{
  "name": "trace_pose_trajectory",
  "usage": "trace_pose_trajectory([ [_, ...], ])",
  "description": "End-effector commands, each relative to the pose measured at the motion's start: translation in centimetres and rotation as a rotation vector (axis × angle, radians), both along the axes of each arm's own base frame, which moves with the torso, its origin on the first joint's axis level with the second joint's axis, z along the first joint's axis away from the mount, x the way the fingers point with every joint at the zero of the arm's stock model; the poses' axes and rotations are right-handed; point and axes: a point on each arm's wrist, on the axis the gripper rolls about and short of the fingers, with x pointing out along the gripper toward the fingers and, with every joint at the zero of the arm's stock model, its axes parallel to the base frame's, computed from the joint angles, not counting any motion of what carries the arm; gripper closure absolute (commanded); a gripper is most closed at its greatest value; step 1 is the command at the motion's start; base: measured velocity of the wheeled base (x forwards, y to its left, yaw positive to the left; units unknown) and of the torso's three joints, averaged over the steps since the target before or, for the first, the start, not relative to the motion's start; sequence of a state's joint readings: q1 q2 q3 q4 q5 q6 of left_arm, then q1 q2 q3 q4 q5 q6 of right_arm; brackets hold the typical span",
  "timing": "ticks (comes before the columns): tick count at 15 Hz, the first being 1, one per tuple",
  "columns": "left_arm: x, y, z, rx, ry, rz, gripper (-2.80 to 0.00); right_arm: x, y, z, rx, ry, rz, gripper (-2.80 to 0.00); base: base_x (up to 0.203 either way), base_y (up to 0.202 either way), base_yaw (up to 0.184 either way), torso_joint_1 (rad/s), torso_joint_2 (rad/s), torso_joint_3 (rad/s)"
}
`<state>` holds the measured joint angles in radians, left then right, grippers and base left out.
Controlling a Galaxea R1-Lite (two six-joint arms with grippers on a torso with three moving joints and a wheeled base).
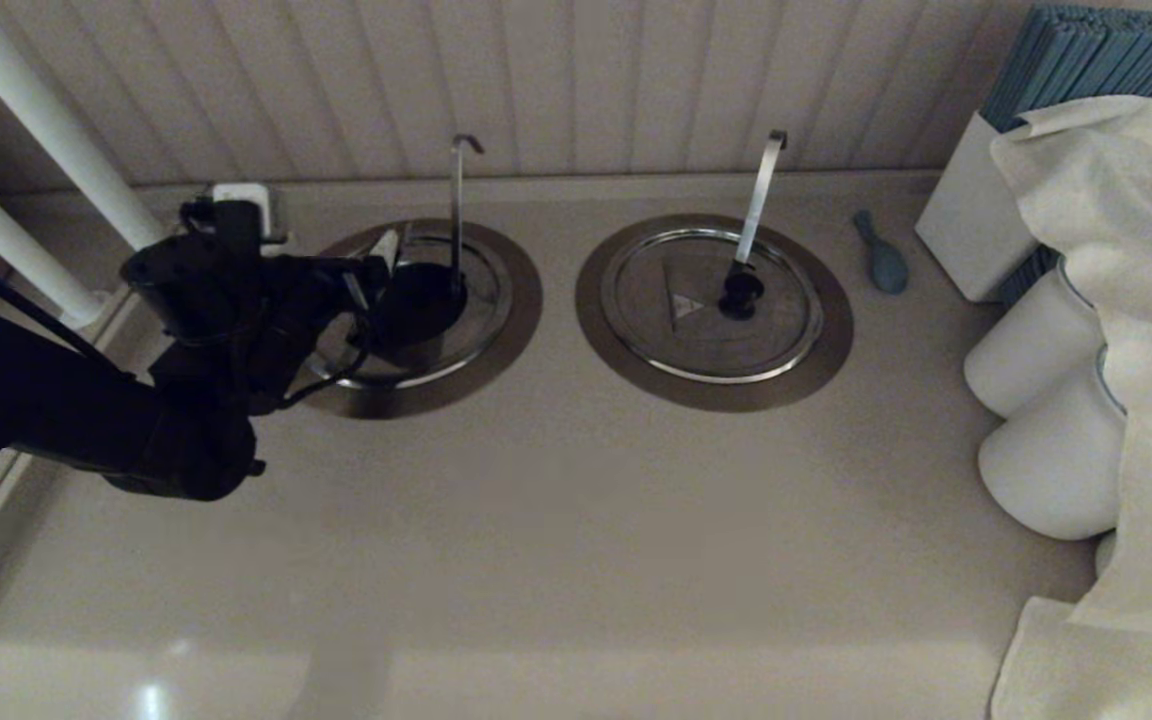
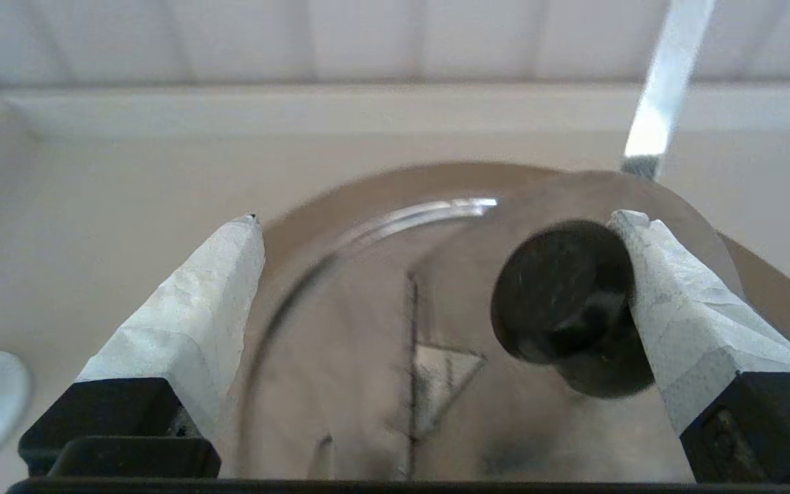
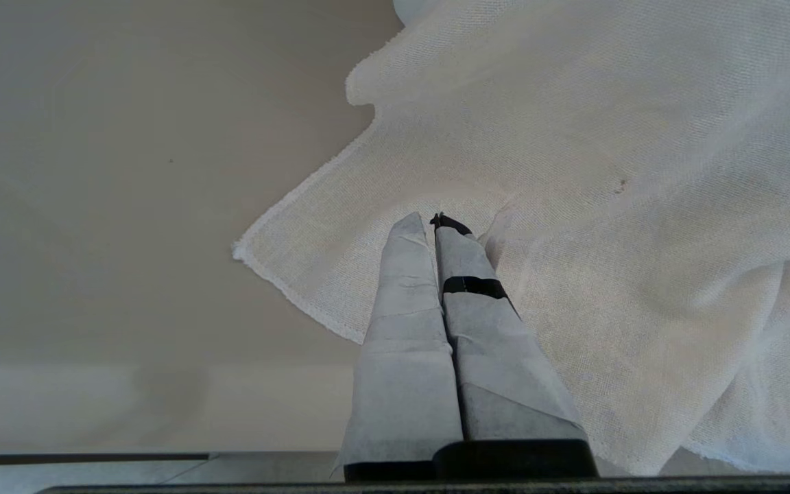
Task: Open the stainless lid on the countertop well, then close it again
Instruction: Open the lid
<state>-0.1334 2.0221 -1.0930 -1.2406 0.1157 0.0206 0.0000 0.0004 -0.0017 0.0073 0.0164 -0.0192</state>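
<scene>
Fingers (image 2: pixel 182 309): mine, left gripper (image 2: pixel 436 226), spread wide, one touching knob (image 2: pixel 559 295)
Lid (image 2: pixel 367 329): stiff, slick steel, probably light
Hold: knob only
Right gripper (image 3: pixel 436 226): closed, parked over cloth (image 3: pixel 607 171)

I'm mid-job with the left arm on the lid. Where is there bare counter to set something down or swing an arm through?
Bare counter spans the front, from both steel rings toward the camera. A narrow strip separates the countertop well from the twin lid. Crowded: right side with white cloth, white jars and blue spoon; left gripper over the stainless lid.
</scene>
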Motion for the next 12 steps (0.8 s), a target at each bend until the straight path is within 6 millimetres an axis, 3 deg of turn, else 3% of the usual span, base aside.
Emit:
trace_pose_trajectory([
  [1, -0.2, 0.5, 0.7, -0.002, -0.021, 0.014, -2.8, 0.0, 0.0, 0.0, -0.001, 0.0, 0.001, 0.0, 0.0, 0.0, 0.0, 0.0, 0.0, 0.0],
  [8, -0.4, 4.0, 1.9, 0.009, -0.045, 0.07, -2.8, 0.0, 0.0, 0.0, -0.001, 0.0, 0.0, 0.0, 0.0, 0.0, 0.0, 0.0, 0.0, 0.0],
  [12, -0.7, 6.9, 3.4, 0.015, -0.077, 0.132, -2.8, 0.0, 0.0, 0.0, -0.001, 0.0, 0.002, 0.0, 0.0, 0.0, 0.0, 0.0, 0.0, 0.0],
])
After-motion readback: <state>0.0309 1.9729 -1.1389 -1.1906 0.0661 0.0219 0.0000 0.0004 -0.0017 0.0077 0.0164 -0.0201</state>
